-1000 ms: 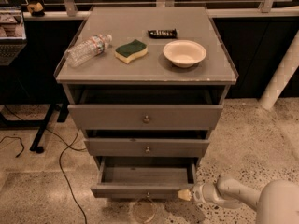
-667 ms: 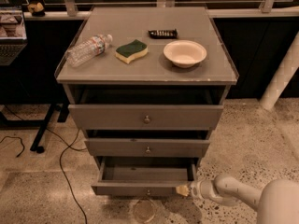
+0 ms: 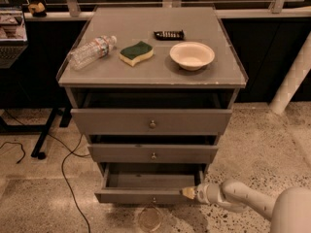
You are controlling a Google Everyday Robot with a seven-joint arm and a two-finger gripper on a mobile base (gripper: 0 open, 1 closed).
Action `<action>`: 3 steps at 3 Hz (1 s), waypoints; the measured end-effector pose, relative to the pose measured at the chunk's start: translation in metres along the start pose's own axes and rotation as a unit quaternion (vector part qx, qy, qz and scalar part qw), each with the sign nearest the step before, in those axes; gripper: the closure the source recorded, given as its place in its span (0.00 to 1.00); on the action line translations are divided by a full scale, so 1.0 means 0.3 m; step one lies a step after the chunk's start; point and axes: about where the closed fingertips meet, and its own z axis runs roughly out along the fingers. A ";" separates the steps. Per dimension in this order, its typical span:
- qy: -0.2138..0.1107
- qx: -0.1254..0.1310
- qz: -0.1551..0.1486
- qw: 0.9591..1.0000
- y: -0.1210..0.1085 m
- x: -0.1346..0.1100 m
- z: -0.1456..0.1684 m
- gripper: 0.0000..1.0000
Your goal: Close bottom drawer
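The bottom drawer [image 3: 146, 196] is the lowest of three grey drawers and stands pulled out, its inside showing empty. A small round knob [image 3: 154, 200] sits at the centre of its front panel. My gripper [image 3: 188, 193] is at the end of the white arm coming in from the lower right. Its tip touches the right end of the bottom drawer's front panel.
The middle drawer [image 3: 153, 153] and top drawer [image 3: 151, 121] are also slightly out. On the cabinet top lie a plastic bottle [image 3: 91, 51], a sponge [image 3: 136, 53], a bowl [image 3: 192, 55] and a black-wrapped snack bar. A cable [image 3: 63, 169] runs over the floor at left. A round glass object [image 3: 149, 219] lies below the drawer.
The bottom drawer has slid a little way in, with my gripper following against its right front corner.
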 end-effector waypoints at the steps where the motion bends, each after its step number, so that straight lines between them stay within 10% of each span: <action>1: 0.002 0.000 0.016 1.000 -0.001 0.063 -0.038 1.00; 3: 0.008 0.017 0.080 0.997 -0.054 0.212 -0.092 1.00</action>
